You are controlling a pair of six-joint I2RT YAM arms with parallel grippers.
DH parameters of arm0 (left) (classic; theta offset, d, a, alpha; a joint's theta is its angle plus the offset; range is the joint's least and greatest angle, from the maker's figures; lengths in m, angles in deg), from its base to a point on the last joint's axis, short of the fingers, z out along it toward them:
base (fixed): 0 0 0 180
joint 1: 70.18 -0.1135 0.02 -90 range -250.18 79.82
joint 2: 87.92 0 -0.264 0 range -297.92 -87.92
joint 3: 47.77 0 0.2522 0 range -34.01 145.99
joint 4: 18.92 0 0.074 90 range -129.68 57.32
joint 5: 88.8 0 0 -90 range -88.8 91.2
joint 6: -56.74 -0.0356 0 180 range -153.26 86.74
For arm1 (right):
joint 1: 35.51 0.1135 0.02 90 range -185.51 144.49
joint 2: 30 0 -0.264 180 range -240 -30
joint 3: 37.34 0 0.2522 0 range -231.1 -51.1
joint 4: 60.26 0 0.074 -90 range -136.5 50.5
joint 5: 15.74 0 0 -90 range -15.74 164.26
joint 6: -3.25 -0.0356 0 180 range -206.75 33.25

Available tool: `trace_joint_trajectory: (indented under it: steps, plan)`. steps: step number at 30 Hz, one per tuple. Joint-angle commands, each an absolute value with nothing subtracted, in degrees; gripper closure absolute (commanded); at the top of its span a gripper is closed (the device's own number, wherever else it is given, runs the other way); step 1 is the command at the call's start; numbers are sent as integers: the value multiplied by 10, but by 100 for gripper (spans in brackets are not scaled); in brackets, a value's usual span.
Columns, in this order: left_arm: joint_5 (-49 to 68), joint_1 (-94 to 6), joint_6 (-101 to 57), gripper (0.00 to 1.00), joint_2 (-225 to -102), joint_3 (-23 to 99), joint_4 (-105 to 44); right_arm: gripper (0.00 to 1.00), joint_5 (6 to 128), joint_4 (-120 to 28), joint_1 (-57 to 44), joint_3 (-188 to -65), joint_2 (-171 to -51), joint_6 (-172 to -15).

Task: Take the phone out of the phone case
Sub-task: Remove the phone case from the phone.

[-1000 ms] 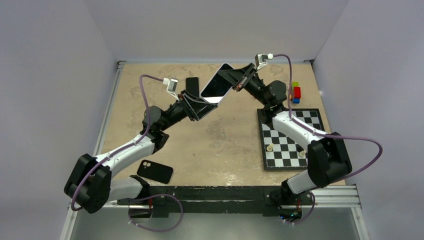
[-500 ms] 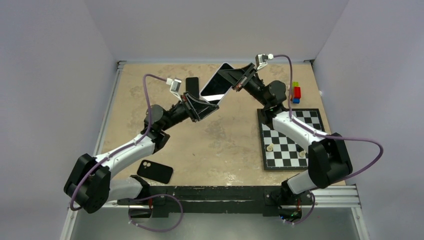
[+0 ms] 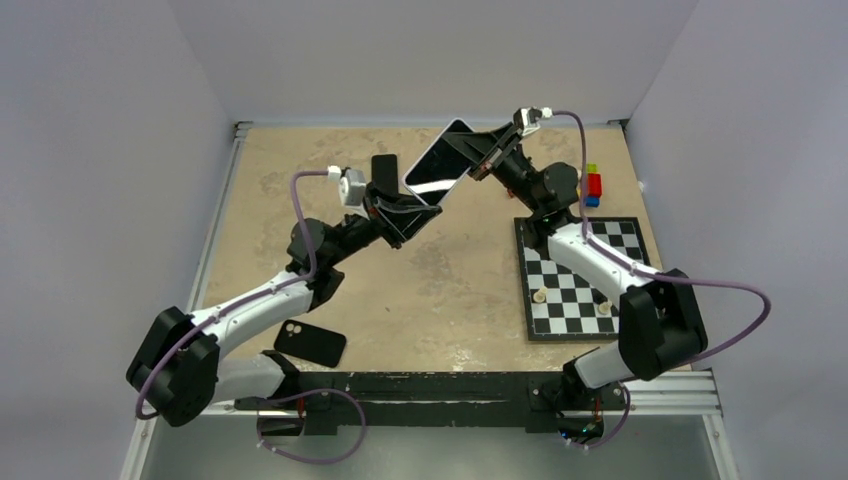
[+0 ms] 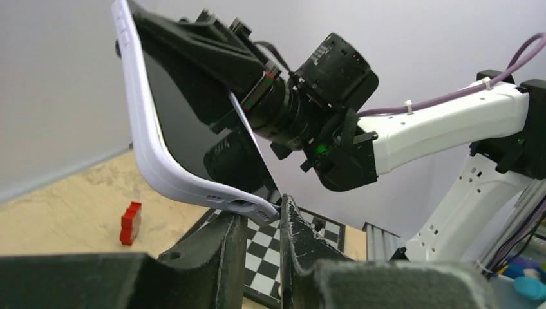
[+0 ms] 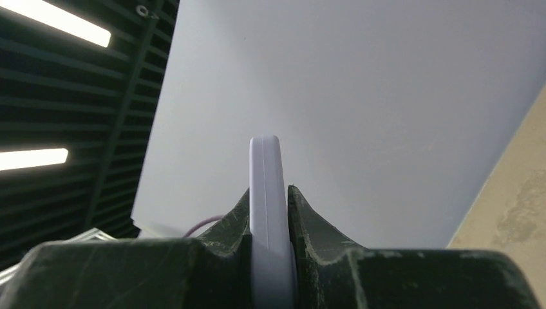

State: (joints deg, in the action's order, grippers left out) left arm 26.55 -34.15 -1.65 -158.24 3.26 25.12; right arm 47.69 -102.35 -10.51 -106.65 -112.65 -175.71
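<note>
A phone with a dark screen (image 3: 437,165) in a pale lavender case (image 4: 151,154) is held tilted in the air over the far middle of the table. My right gripper (image 3: 478,158) is shut on the case's upper edge; in the right wrist view the case edge (image 5: 265,167) stands between its jaws (image 5: 268,203). My left gripper (image 3: 405,212) is at the phone's lower end. In the left wrist view the case's bottom corner (image 4: 267,209) sits pinched at the tips of its nearly closed jaws (image 4: 261,215).
A black phone case (image 3: 310,343) lies near the front left. Another black flat item (image 3: 384,168) lies behind the left gripper. A chessboard (image 3: 575,275) with two pale pieces is at the right. Coloured bricks (image 3: 592,185) sit at the far right.
The left wrist has turned, with the gripper staying almost in place. The right gripper has lifted the phone slightly up and right. The case's lower corner now sits only at the left fingertips.
</note>
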Motion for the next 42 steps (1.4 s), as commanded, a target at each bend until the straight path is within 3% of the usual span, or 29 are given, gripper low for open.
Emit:
trace_joint_trajectory:
  steps: [1,8,13,18,19,22,25,29,35,42]
  plan:
    - [141,-395,-169,100,-1646,34,256,100,394,-1170,-84,-1047,-1102,-1996]
    - [198,-420,-34,100,-1713,47,351,100,400,-1257,-84,-1031,-1104,-2081]
    - [203,-431,24,100,-1746,47,358,100,393,-1233,-84,-1044,-1089,-2063]
    - [230,-435,105,100,-1708,59,275,100,378,-1245,-87,-1053,-1120,-2012]
    - [237,-435,115,98,-1692,63,240,100,374,-1254,-88,-1058,-1130,-1999]
    - [273,-435,122,71,-1638,56,140,100,353,-1272,-97,-1074,-1158,-1941]
    - [322,-435,114,54,-1564,35,41,100,320,-1240,-115,-1092,-1167,-1864]
    - [429,-435,106,38,-1488,18,-29,100,285,-1134,-138,-1114,-1161,-1750]
    - [545,-433,152,39,-1409,24,-39,100,246,-1045,-147,-1138,-1157,-1645]
    - [485,-433,294,45,-1417,57,12,100,232,-1041,-147,-1116,-1150,-1633]
